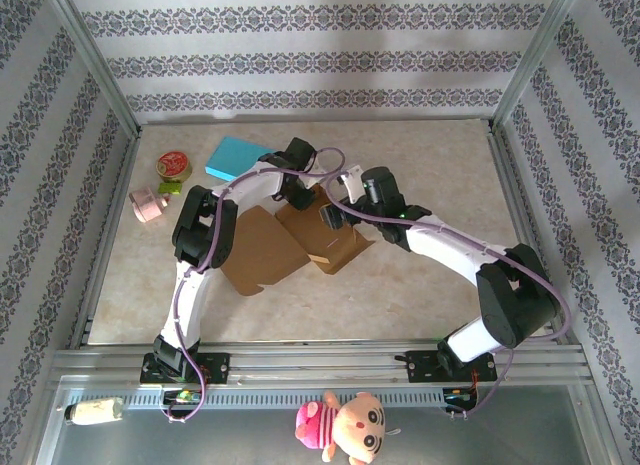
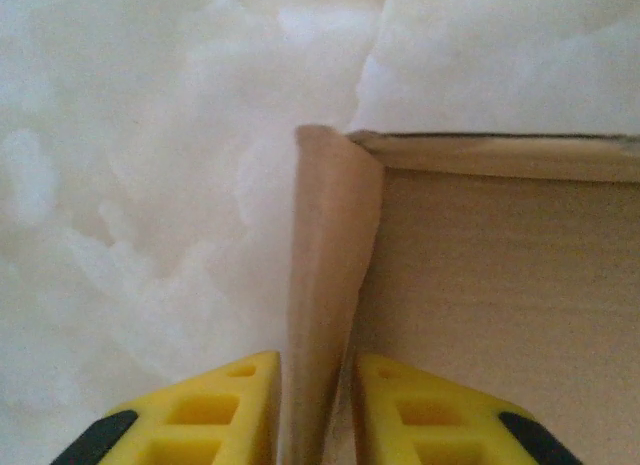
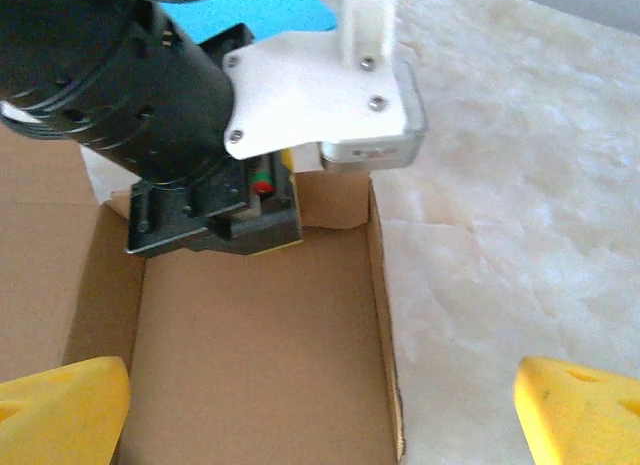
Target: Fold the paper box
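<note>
The brown paper box (image 1: 262,253) lies open in the middle of the table, its tray part (image 3: 260,345) with low walls standing. My left gripper (image 2: 318,410) straddles a leaning wall flap (image 2: 335,245) at the tray's far corner. Its yellow fingers (image 2: 210,415) stand narrowly open, close on either side of the flap. In the top view the left gripper (image 1: 297,190) is at the box's far edge. My right gripper (image 3: 320,415) hangs wide open over the tray floor, holding nothing, and sits just right of the left gripper (image 1: 335,217). The left arm's wrist (image 3: 150,115) is at the tray's far wall.
A blue box (image 1: 238,157), a red tin (image 1: 174,165) and a pink item (image 1: 148,205) lie at the far left. Metal frame posts and patterned walls enclose the table. A plush toy (image 1: 345,425) lies in front of the arm bases.
</note>
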You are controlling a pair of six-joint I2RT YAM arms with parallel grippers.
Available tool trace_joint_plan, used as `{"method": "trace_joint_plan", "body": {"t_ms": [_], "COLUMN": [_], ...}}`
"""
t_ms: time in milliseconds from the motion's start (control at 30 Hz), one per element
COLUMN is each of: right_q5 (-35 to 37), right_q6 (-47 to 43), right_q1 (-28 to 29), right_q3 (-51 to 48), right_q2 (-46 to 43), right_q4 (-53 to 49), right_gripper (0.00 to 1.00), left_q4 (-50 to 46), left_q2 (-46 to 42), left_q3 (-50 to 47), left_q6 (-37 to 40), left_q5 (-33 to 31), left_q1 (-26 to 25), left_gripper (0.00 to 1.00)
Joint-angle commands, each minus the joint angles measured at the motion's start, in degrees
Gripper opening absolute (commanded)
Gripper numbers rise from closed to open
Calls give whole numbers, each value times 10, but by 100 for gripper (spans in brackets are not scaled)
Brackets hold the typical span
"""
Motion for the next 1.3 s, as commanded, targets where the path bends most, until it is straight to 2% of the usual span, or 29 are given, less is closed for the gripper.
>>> {"method": "trace_joint_plan", "body": {"t_ms": [0, 267, 433, 633, 1000, 1267], "right_q5": [-29, -39, -44, -46, -50, -53], "right_q6": [33, 31, 29, 29, 31, 32], "right_q1": [0, -2, -4, -7, -10, -11], "right_q3": [-2, 4, 5, 7, 9, 11], "right_q2": [-10, 4, 9, 8, 12, 15], "right_q4": [-14, -23, -27, -27, -31, -32], "right_gripper": [98, 98, 98, 98, 98, 98], "left_q4": [-37, -78, -117, -181, -193, -195], "left_q2": [-26, -47, -44, 2, 50, 61], "left_q3": [19, 34, 52, 99, 126, 127], "left_q6": [-10, -10, -7, 6, 11, 13], "left_q5": [27, 95, 87, 78, 53, 31], "left_q1": [-2, 12, 25, 29, 29, 27], "left_gripper": [29, 38, 44, 49, 46, 21]}}
